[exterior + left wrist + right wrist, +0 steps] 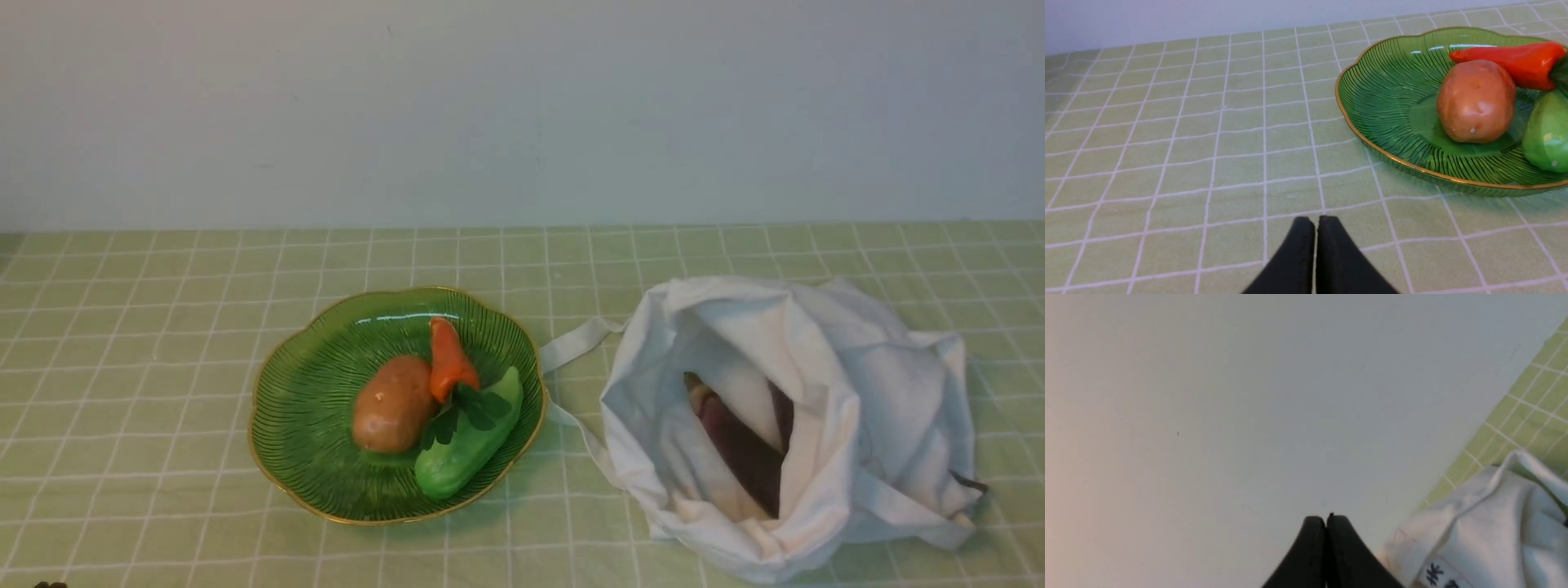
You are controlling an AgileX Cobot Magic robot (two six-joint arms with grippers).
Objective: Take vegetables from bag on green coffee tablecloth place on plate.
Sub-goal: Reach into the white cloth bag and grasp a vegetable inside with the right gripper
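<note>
Meanwhile, eggplant [739, 449] inside bag [727, 425], right claw [1325, 524] pressed together, apart from it.

- Left pincer [1316, 222] shut, its two dark fingers side by side and tapering toward their tips
- Left wrist, behind the left pincer, close to level, with only a slight tilt
- Right pincer [1327, 518] shut too, dark fingers together at the tips, slightly blurred
- Right wrist, behind the right pincer, rolled steeply to one side

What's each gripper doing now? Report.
Left gripper: closed, holding nothing.
Right gripper: closed, holding nothing.
</note>
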